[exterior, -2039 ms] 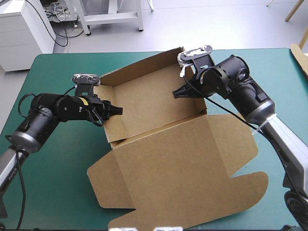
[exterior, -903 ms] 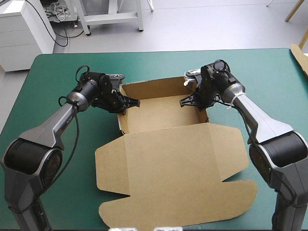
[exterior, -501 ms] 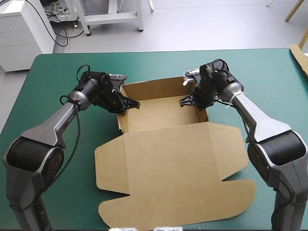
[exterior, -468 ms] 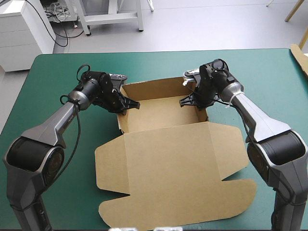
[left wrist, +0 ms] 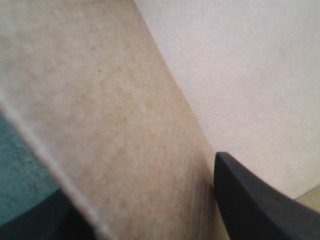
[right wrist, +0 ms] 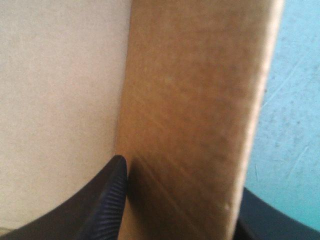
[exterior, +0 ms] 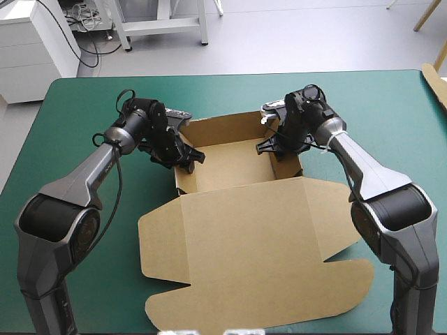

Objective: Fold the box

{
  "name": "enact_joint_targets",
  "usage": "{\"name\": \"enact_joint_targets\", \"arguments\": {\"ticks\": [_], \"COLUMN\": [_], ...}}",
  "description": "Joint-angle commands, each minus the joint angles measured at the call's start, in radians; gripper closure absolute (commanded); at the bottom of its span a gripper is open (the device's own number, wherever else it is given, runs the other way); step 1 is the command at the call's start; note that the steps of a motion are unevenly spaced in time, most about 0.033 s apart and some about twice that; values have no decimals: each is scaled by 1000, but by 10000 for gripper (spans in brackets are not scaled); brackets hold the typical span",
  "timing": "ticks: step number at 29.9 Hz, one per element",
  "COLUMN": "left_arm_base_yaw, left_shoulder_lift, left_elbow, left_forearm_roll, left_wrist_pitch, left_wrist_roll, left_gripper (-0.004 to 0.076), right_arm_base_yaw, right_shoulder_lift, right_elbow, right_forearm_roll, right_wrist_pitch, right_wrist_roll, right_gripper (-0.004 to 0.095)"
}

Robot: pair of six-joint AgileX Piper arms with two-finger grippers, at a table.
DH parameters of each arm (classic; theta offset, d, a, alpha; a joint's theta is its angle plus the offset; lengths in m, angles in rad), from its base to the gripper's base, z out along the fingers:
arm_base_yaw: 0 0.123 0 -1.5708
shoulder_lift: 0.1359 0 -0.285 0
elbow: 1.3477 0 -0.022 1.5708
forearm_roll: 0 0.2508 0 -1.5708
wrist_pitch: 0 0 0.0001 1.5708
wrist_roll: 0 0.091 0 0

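White cabinet (exterior: 29, 49), perhaps drawers, on grey floor (exterior: 314, 35).

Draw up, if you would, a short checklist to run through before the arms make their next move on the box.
1. Left gripper open around the left wall of the box: ok, the wall sits between its fingers.
2. Right gripper open around the right wall: ok, board between its fingers too.
3. Back wall raised: ok.
4. Lid flat on the teal-green cover, clear of both arms: ok.
5. Side walls fully tucked and locked in place: cannot tell, the grippers hide the corners.
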Motion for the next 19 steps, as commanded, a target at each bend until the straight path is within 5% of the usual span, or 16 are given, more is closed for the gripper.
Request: {"name": "enact_joint_targets", "arguments": {"ticks": [1,19], "left_arm_base_yaw": [-7,-7], "left_shoulder_lift": [-58,-168], "left_elbow": [-63,-278], "left_forearm_roll": [-20,30], "left_wrist_pitch": [12,108], "left_wrist_roll": [-28,-32], "left_gripper": [260,262], "right_arm_base_yaw": [-5,-5], "right_shoulder_lift": [-78,-265], "right_elbow": [-41,-107], "right_forearm_roll": [13,-12], "right_wrist_pitch": [-13,-13], "right_wrist_roll": [-22,-24], "right_gripper": [477,477]}}
